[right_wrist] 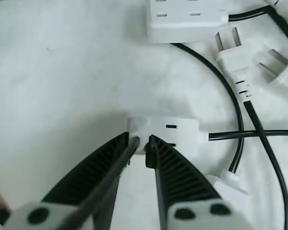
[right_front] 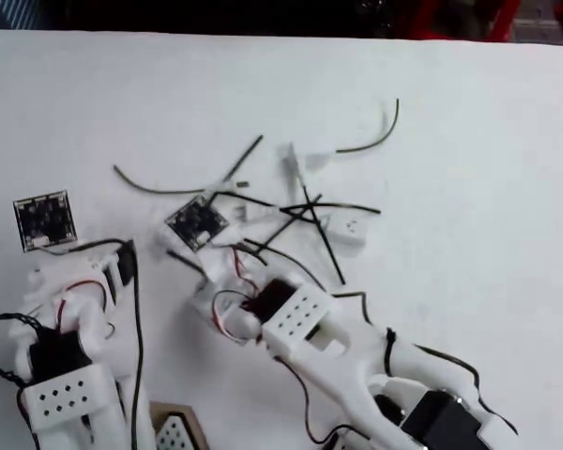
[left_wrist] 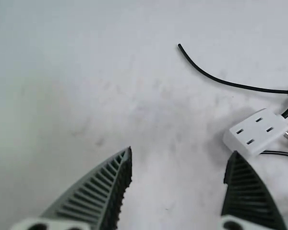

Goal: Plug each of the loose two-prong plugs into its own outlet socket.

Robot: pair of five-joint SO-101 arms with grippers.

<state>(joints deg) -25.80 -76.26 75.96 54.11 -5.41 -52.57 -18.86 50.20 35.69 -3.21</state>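
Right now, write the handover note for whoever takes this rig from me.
Left pincer: open, low over the table, with a white socket block close to one finger.
Right pincer: shut on a white plug at the end of a corded socket.
Nearby: first loose plug and second loose plug lie with prongs bare, another socket block beyond them. The black cords cross each other.
Done: no plug seen seated.
Left: seat each loose plug in its own socket.
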